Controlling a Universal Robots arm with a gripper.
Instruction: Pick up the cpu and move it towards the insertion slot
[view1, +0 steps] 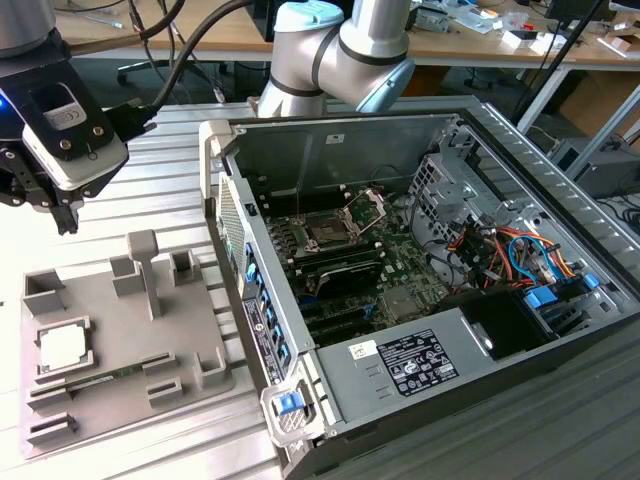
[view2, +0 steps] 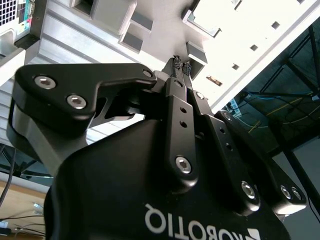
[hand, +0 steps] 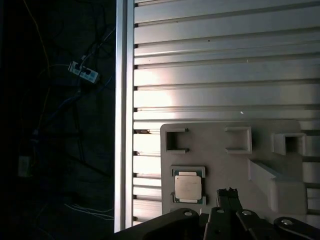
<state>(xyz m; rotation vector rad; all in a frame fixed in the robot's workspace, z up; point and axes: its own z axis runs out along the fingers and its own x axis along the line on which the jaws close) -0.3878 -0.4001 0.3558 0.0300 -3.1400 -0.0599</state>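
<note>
The cpu (view1: 62, 347) is a small pale square chip lying flat in a square recess at the left end of the grey tray (view1: 190, 330). My gripper (view1: 62, 218) hangs well above the tray, higher than the cpu and apart from it. In the first wrist view the cpu (hand: 188, 187) lies beside my gripper (hand: 228, 192). In the second wrist view the gripper (view2: 181, 65) is shut, its fingertips (view2: 176, 63) pressed together with nothing between them. The insertion slot (view1: 328, 232) sits on the green motherboard inside the computer case, with its metal plate (view1: 365, 208) hinged up.
The open computer case (view1: 440, 300) lies on the exterior view's right, its wall (view1: 240, 260) rising between tray and motherboard. The tray carries upright posts (view1: 145, 265) and a thin green memory stick (view1: 95, 380). Slatted aluminium table (hand: 225, 60) surrounds the tray; its edge (hand: 125, 125) borders a dark drop.
</note>
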